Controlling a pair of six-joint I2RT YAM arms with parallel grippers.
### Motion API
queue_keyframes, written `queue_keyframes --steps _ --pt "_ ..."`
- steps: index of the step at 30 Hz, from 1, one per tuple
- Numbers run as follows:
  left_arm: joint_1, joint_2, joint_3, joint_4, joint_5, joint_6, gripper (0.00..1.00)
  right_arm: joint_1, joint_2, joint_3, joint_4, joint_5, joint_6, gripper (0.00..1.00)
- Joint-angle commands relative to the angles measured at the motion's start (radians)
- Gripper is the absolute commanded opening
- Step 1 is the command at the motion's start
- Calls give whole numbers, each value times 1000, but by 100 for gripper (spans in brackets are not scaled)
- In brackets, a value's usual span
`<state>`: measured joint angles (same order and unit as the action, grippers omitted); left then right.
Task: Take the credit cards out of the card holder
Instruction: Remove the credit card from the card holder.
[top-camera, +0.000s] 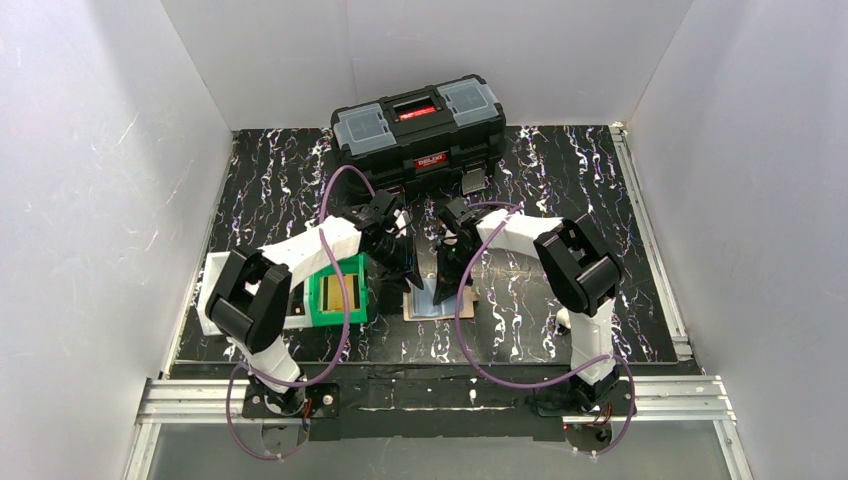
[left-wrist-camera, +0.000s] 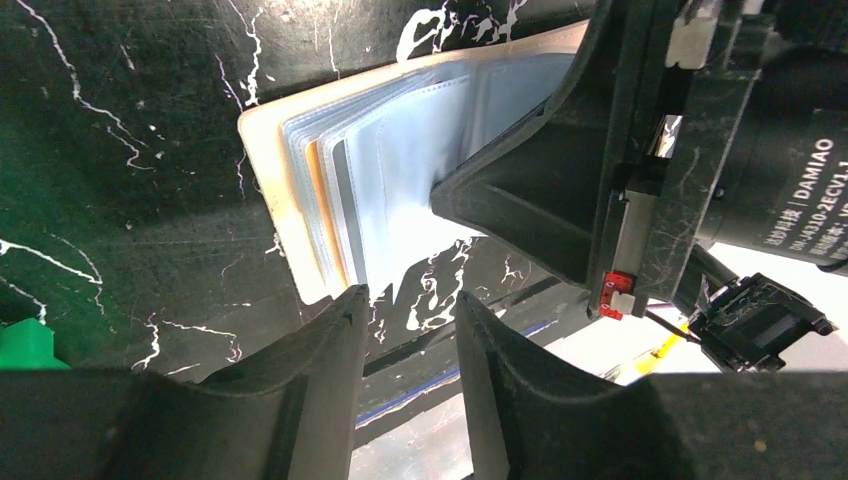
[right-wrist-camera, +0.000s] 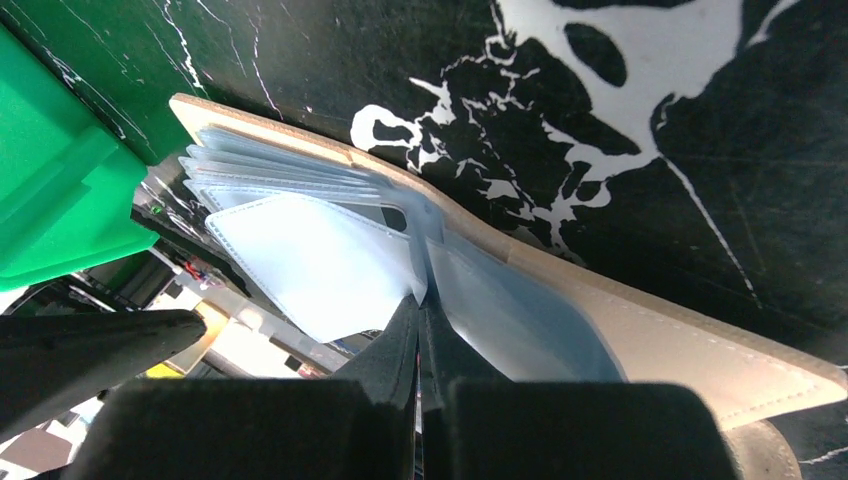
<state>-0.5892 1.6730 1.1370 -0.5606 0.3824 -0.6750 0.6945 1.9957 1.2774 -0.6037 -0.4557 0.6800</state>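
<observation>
Pinching a clear plastic sleeve of the tan folding card holder, right end effector is bracing it; left end effector, spread, is holding nothing.

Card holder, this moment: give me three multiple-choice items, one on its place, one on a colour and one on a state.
1. Where does the card holder lie?
A. On the table, right of the green bin
B. On top of the toolbox
C. Inside the green bin

2. What colour is its outer cover?
A. Black
B. Tan
C. Red

3. How is the right claw?
A. Wide open, above bare table
B. Shut on a clear sleeve of the holder
C. Shut on the bin's rim

Answers:
1 A, the top view shows it flat on the marbled surface beside the bin.
2 B, the stitched edge is tan.
3 B, the fingers meet on the plastic.
</observation>
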Motion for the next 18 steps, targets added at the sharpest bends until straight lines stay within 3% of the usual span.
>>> queue_keyframes --steps 1,18 --pt "-8 13 -23 24 36 -3 36 14 31 -52 43 56 -11 1" --pt "-24 140 -53 91 42 17 35 5 40 -77 62 57 2 1"
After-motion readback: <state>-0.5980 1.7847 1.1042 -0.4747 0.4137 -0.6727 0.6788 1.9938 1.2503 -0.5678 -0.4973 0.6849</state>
